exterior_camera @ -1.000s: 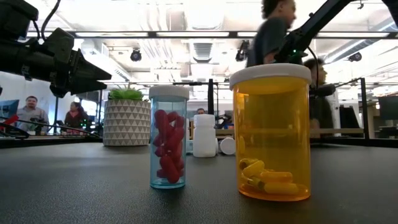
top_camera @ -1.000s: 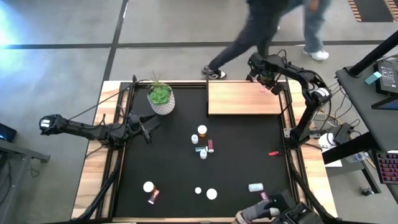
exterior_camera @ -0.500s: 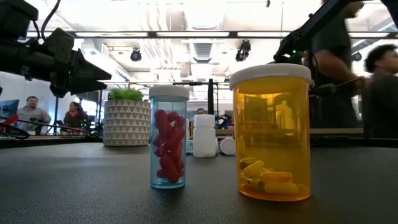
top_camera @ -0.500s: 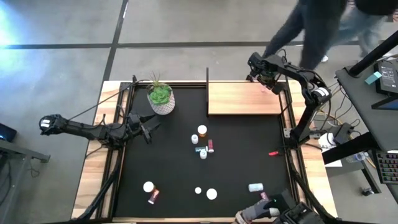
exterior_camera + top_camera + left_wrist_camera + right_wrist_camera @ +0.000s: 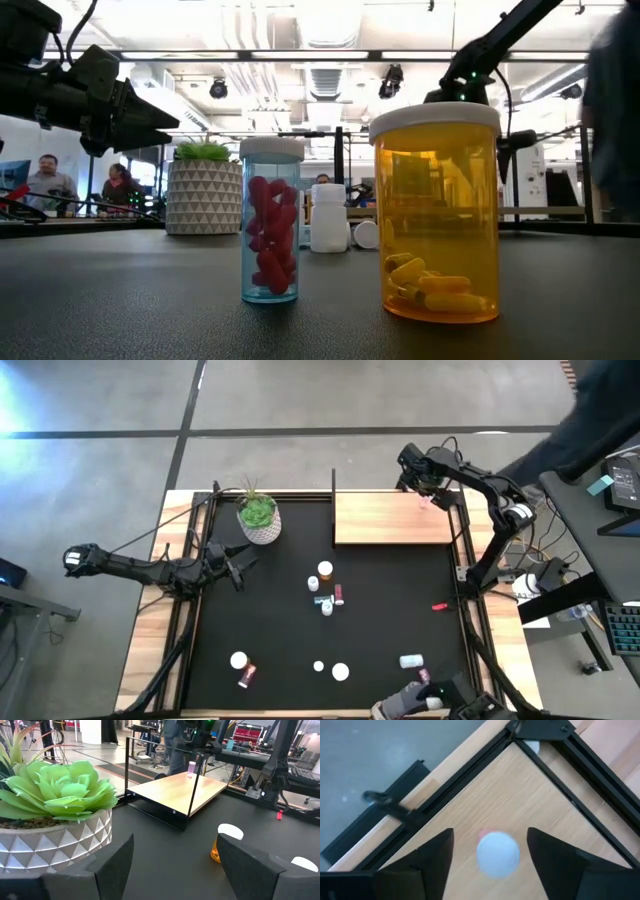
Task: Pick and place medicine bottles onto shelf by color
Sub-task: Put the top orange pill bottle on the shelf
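1. Judging from the look alone: the pink bottle (image 5: 498, 854) is likely very light, with a stiff plastic wall. Smooth and round, so prone to slip in a loose hold and to roll once tipped. Probably not fragile, but easy to topple on its narrow base.
2. Best taken across the cylindrical body just under the cap, from straight above, with both fingers square to the upright axis. Calls for a gentle squeeze only, since too hard a pinch could squirt it sideways.
3. Shows from above as a round white cap with a rim of pink body at one edge. Appears in the left wrist view as a slim, pale pink upright cylinder.
4. Stands upright directly beneath the right pincer (image 5: 425, 482), between its two fingers, on the light-wood shelf (image 5: 390, 520) close to a black corner post. Fingers parted, clear of the cap on both sides and gripping nothing.
5. Waits low over the black worktop (image 5: 280, 630): the left pincer (image 5: 175, 855), spread wide and empty, with the plant pot (image 5: 259, 520) just beside it.
6. Lying well away from the right pincer, ahead of the left one: more loose bottles, among them an orange bottle (image 5: 436, 215) with yellow pills, a teal bottle (image 5: 271, 225) with red pills, and a white bottle (image 5: 328, 218). All white-capped, some upright and others on their sides, and likely to handle the same.
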You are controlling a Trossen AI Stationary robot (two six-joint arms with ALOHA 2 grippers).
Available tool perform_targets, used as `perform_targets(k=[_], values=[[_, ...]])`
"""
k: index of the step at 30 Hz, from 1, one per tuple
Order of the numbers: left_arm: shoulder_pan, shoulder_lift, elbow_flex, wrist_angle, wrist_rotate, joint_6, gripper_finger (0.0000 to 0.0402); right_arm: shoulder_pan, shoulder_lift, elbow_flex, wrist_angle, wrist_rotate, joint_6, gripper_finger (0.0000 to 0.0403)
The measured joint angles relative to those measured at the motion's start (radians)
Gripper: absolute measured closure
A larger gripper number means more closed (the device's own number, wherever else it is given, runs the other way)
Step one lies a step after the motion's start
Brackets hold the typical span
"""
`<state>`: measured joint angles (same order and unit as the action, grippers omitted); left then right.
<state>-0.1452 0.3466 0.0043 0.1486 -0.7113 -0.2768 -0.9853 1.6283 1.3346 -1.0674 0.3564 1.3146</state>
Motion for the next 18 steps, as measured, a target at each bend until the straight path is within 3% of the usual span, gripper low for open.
perform_targets(k=[11,18], values=[[0.000,0.000,0.000,0.000,0.000,0.000,0.0132,0.122,-0.096,0.001,-0.057,-0.020,-0.050,0.0093],[0.000,0.000,0.000,0.000,0.000,0.000,0.0132,0.348,-0.119,-0.024,-0.103,-0.043,-0.050,0.0086]])
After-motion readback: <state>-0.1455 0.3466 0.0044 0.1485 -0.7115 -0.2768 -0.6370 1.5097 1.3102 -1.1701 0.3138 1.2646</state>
